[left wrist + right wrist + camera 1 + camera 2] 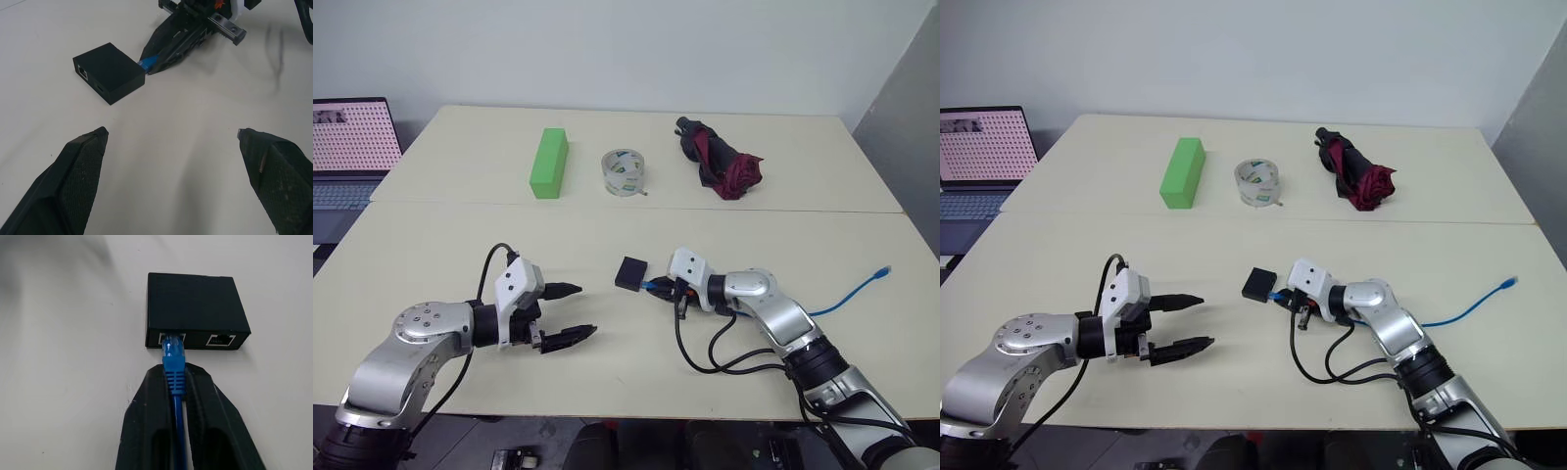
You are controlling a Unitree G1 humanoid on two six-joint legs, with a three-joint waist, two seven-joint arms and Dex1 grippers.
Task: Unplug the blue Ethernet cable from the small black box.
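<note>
The small black box (630,273) lies flat near the middle of the near table, also seen as the box (195,309) and the box (109,72). The blue Ethernet cable (174,363) has its plug seated in one of the box's ports. My right gripper (175,382) is shut on the cable just behind the plug, its tips (658,288) close to the box. The cord trails right to a free plug (884,269). My left gripper (572,312) hovers open to the left of the box, holding nothing; its fingers (78,166) stand wide apart.
On the far table lie a green block (549,162), a roll of clear tape (625,172) and a folded black-and-maroon umbrella (720,160). A laptop (347,152) sits at the far left. Black robot wires (720,357) loop on the table beside my right arm.
</note>
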